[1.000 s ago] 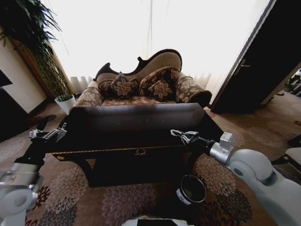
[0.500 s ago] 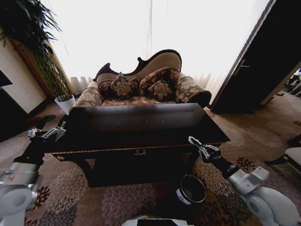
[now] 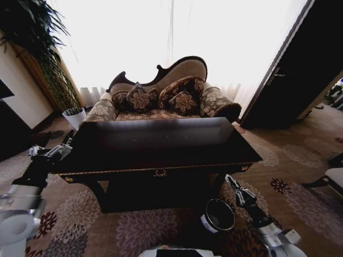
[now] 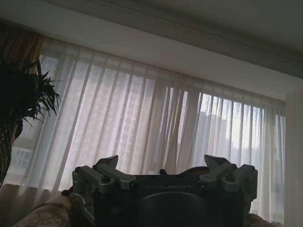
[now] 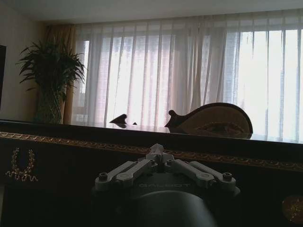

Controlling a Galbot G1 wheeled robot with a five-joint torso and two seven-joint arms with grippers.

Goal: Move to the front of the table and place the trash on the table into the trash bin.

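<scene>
Nearest to us, on the flowered carpet [image 3: 161, 227] just in front of the table, stands the trash bin [image 3: 218, 215], a small round black bucket with a white label, its mouth open and dark inside. Just beside it, on our right, the right gripper [image 3: 236, 190] hangs low, below the level of the tabletop and off the table's right front leg; in the right wrist view its fingers [image 5: 158, 158] are pressed together at their tips and a small piece of trash is between them, with the gold-trimmed front edge of the table right ahead of them. On our left the left gripper [image 3: 49, 152] sits at the table's left front corner, well above the top; in the left wrist view its two fingers [image 4: 110, 166] stand spread wide apart, pointing up toward the curtains [image 4: 156, 137] with nothing held. Between the two arms lies the table [image 3: 161, 147], glossy black with a gold emblem on its front apron; its top reflects the window, and we cannot make out any trash on it. Behind the table a patterned sofa [image 3: 161, 101] with cushions blocks the far side. Further left a white plant pot [image 3: 74, 116] stands on the floor under a tall leafy plant [image 3: 32, 37], and to the right a dark door [image 3: 300, 75] stands.
</scene>
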